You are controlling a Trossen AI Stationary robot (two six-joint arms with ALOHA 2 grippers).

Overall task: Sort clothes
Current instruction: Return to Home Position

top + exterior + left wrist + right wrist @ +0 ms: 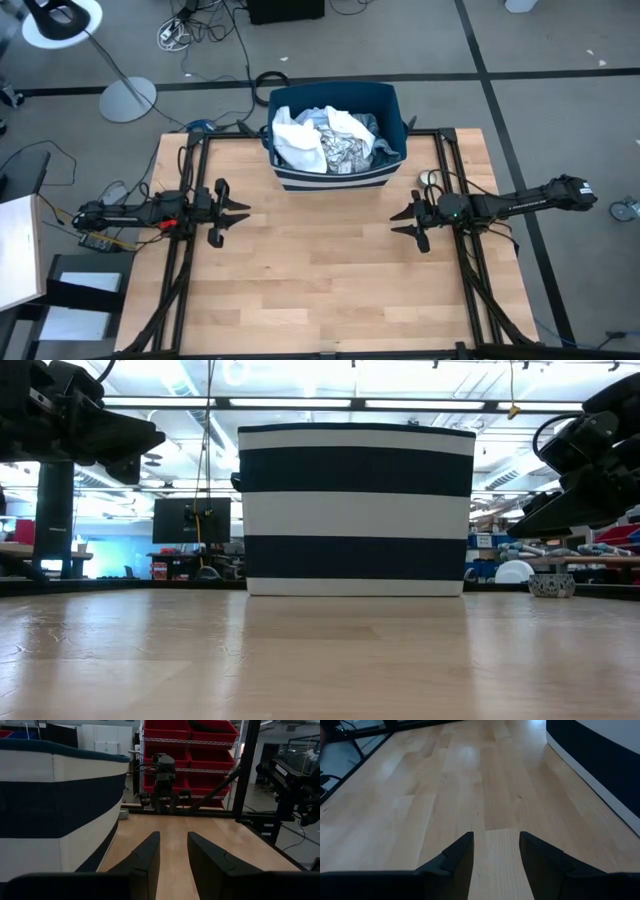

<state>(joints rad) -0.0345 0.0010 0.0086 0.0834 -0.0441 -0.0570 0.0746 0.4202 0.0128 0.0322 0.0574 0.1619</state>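
The clothes lie heaped in a navy-and-white striped fabric bin at the table's far middle: white pieces, a grey-white leaf print and a bit of pale blue show on top. The bin stands on its base on the wooden table. My left gripper hangs open above the table's left side, fingers level and pointing right, nothing between them. My right gripper hangs open at the right side, pointing left and slightly down, with only bare wood between its fingers.
Bare wooden tabletop spreads between the two grippers and toward the near edge. Black frame rails run along both sides of the table. Beyond the far edge lie cables and a lamp base on the floor.
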